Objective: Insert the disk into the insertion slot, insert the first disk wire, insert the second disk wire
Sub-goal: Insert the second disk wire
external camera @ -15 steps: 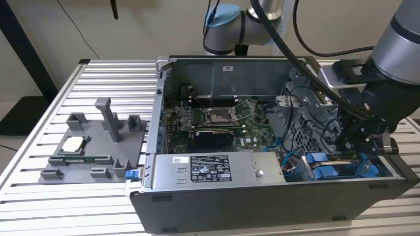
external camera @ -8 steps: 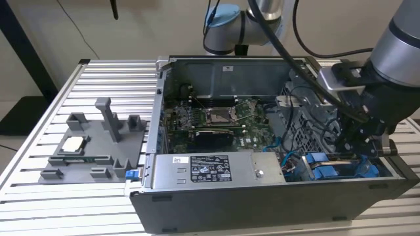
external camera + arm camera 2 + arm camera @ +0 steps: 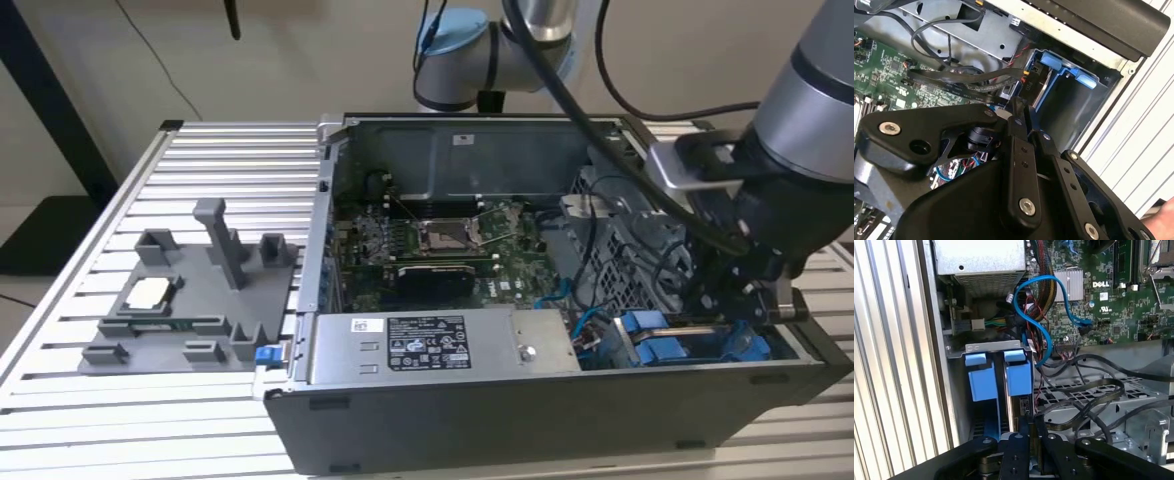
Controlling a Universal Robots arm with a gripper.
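First wrist view: our gripper point(image 3: 1030, 426), jaws together, whether or not on a disk wire cannot be told, hangs at the seated disk point(image 3: 1018, 377); wire insertion needs precise alignment.

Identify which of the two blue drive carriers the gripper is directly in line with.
The carrier beside the looping blue cable; the gripper sits right at its end. The other carrier lies nearer the case's outer wall.

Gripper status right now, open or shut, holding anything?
Gripper: shut, fingers pinched together over the blue carrier frame in the drive bay; whether anything is pinched between them cannot be told.
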